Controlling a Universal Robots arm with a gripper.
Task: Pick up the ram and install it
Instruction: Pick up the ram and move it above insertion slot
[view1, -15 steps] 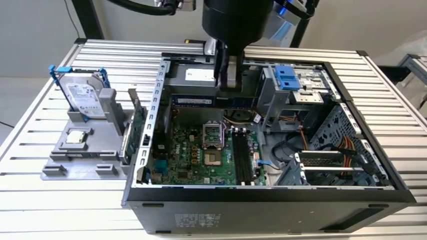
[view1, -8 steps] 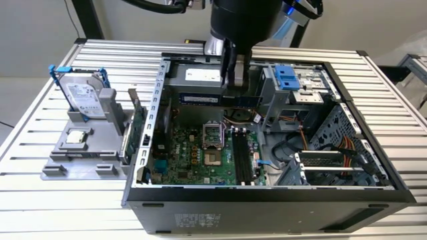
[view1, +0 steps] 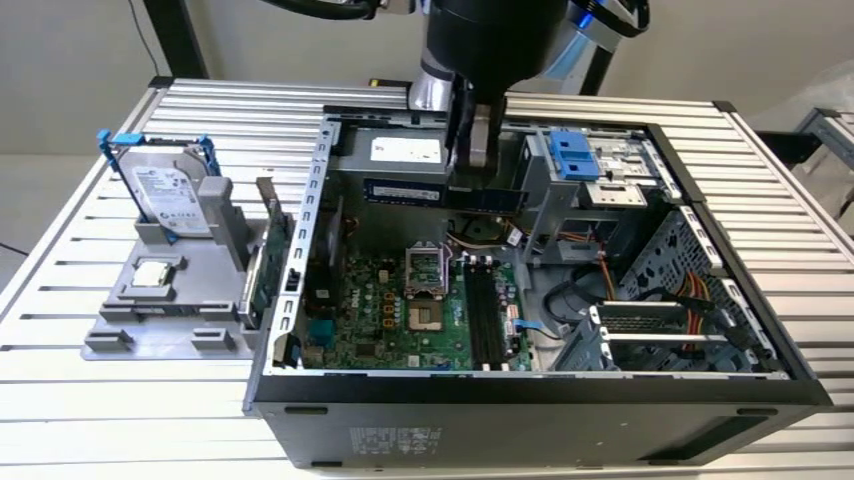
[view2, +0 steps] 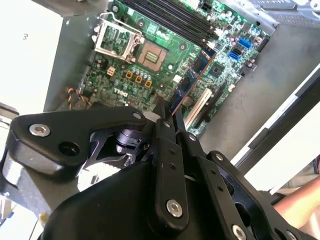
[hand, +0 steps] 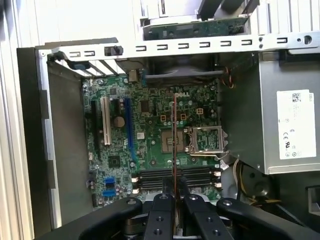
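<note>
**Supervisor:** State of the claw?

**Operator:** I find the claw (view1: 474, 165) drawn narrow and clamped on the ram (view1: 441, 192). It grips the stick along its upper long edge. In the first wrist view the two fingers (hand: 162, 205) press the board from either side, and the ram (hand: 173, 145) shows edge-on as a thin line running out from between them. The second wrist view gives the same grip, with the ram (view2: 192, 80) reaching out past the fingertips.

**Supervisor:** Where does the ram sit?

**Operator:** It hangs level in the air inside the open top of the computer case (view1: 534, 400). It is over the far part of the motherboard (view1: 387, 310), just in front of the silver power supply (view1: 400, 150). I note it is clear of the board and not yet seated. The black memory slots (view1: 483, 315) lie below it, nearer the exterior camera, and the stick runs crosswise to them. The empty processor socket (view1: 424, 270) lies beside those slots.

**Supervisor:** And outside the case?

**Operator:** To the exterior view's left, a hard drive (view1: 167, 195) in a blue frame stands upright in a grey stand (view1: 160, 300). A green card (view1: 274, 262) stands on edge between that stand and the case wall. Everything rests on a slatted metal table (view1: 107, 430).
</note>
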